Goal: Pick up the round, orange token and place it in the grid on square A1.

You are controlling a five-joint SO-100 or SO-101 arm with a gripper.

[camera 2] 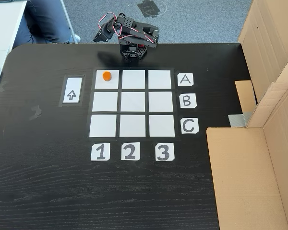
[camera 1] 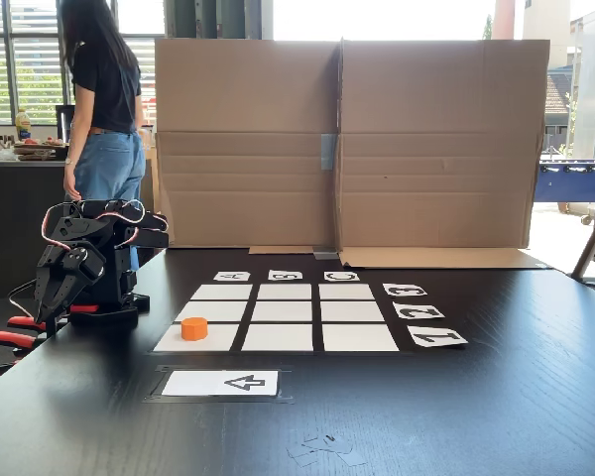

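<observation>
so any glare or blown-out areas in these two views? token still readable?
In the low fixed view the windows behind the cardboard are blown out and the black table shows a soft sheen; the orange token stays crisp. In the top-down fixed view lighting is even, the token sharp on the grid.

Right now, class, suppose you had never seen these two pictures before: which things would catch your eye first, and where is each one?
The bright orange token stands out first, sitting on the white corner square where row A meets column 1 of the grid. Next comes the black arm, folded up at the table edge beside the A row, apart from the token. A tall cardboard screen stands behind the grid in a fixed view.
</observation>
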